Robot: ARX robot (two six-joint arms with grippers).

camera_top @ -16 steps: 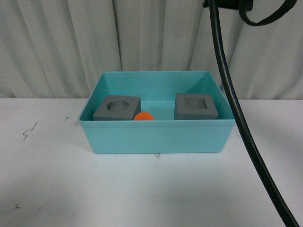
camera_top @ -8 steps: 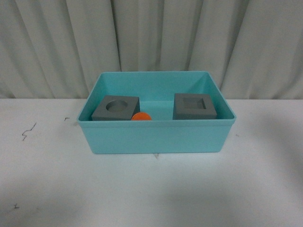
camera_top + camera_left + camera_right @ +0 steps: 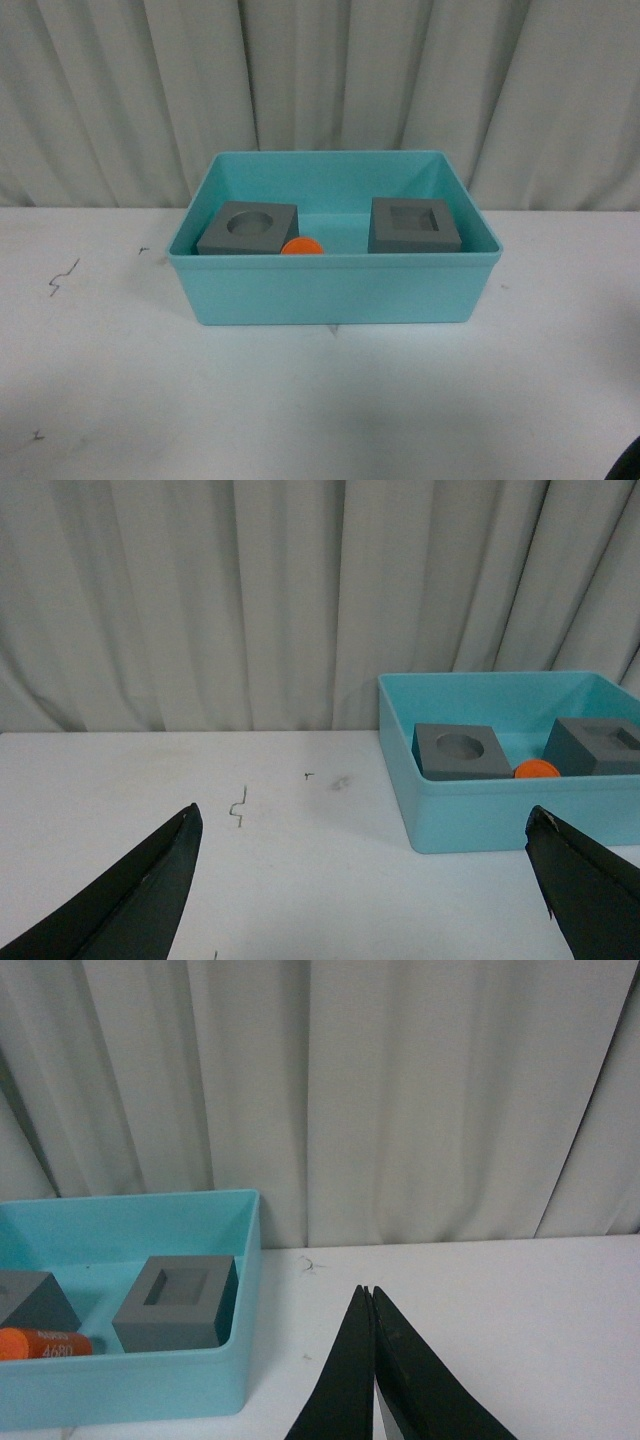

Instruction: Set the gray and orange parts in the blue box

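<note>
A light turquoise rectangular plastic box (image 3: 334,287) sits on the white counter (image 3: 320,400), in front of a pale pleated curtain (image 3: 320,80). All three parts lie inside it. The matte gray cube with a round recess (image 3: 247,228) is on the left side of the box, near its front wall. Just beside that cube, on its right, lies the small orange cylinder (image 3: 302,246), on its side; the right wrist view shows white digits printed along it (image 3: 45,1344). The matte gray cube with a square recess (image 3: 414,225) stands well apart on the right side, upright, its hollow facing up.

Both arms are off to the sides of the box, and neither touches it. The left gripper (image 3: 365,880) has its dark fingers (image 3: 140,895) spread wide apart over bare counter, holding nothing. The right gripper (image 3: 371,1305) has its dark fingers (image 3: 345,1375) pressed together at the tips, with nothing between them, over the counter to the right of the box.

A few small dark scuff marks (image 3: 62,277) show on the counter left of the box.
</note>
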